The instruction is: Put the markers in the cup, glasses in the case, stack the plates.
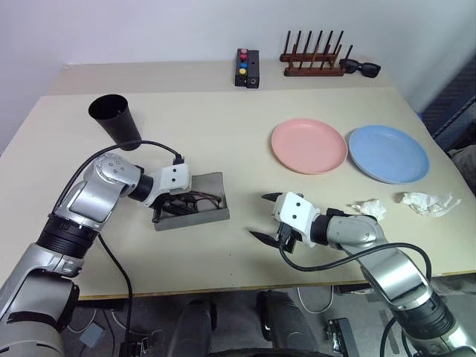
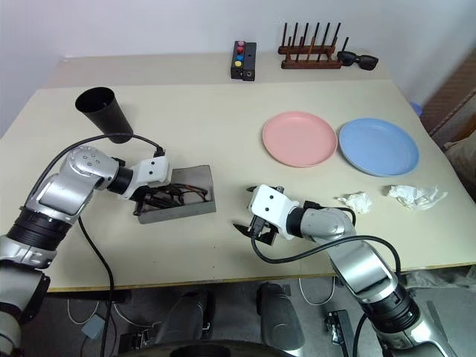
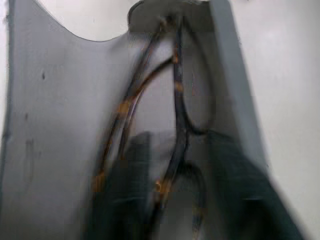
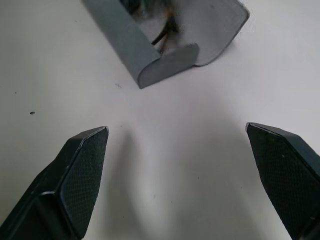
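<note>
**Glasses lie in the open case**

On the worktop [image 1: 223,126], the pink plate [image 1: 309,146] and blue plate [image 1: 388,153] sit side by side at 2 o'clock. The black cup [image 1: 115,119] stands at 10 o'clock. The grey case [image 1: 195,202] holds the glasses [image 1: 195,201]; the left pincer [image 1: 165,212] reaches into it, its spread unclear. The right pincer [image 1: 266,217] gapes wide, empty. Crumpled tissues [image 1: 425,201] lie at 3 o'clock.

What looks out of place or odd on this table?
Two crumpled tissues lie loose near the blue plate. The cup stands upright. Nothing looks spilled or broken.
</note>
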`<action>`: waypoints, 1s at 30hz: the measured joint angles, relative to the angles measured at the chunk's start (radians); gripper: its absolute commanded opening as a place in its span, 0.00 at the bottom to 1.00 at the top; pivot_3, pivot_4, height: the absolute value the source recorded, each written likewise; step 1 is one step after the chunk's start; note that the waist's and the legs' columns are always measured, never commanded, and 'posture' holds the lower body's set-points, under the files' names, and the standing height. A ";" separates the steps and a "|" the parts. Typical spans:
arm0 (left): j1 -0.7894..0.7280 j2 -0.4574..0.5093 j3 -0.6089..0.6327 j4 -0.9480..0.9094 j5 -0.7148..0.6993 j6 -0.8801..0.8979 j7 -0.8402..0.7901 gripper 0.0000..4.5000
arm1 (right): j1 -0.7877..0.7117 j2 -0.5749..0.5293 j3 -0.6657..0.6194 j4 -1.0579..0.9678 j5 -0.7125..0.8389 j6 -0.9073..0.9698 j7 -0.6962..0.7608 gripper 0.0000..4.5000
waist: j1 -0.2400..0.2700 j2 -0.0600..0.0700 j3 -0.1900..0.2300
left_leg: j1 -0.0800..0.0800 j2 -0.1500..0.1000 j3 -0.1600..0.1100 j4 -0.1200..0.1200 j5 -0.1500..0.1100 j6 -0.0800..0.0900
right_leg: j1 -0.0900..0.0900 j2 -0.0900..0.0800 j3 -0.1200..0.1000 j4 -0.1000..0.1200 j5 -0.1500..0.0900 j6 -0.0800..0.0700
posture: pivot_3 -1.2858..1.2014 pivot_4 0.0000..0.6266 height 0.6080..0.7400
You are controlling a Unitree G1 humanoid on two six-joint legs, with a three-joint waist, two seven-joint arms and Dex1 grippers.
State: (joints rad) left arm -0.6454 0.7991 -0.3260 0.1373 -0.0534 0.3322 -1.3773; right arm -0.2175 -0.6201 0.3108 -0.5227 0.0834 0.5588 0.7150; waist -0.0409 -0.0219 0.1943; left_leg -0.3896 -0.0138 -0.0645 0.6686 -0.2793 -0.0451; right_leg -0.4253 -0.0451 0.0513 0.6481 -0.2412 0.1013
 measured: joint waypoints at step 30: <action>-0.163 -0.069 0.125 0.192 -0.026 -0.043 0.216 0.00 | -0.014 0.008 0.003 0.018 -0.010 -0.006 0.016 1.00 | 0.001 0.000 0.000 | 0.000 -0.001 0.000 0.000 0.000 0.000 | 0.000 0.000 0.000 0.000 0.000 0.000 | 0.52 0.24 0.96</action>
State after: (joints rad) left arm -0.8089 0.7306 -0.2010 0.3290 -0.0790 0.2896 -1.1613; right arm -0.2315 -0.6120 0.3138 -0.5046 0.0737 0.5531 0.7310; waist -0.0394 -0.0220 0.1943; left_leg -0.3897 -0.0144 -0.0648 0.6688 -0.2793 -0.0451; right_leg -0.4253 -0.0452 0.0513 0.6483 -0.2411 0.1014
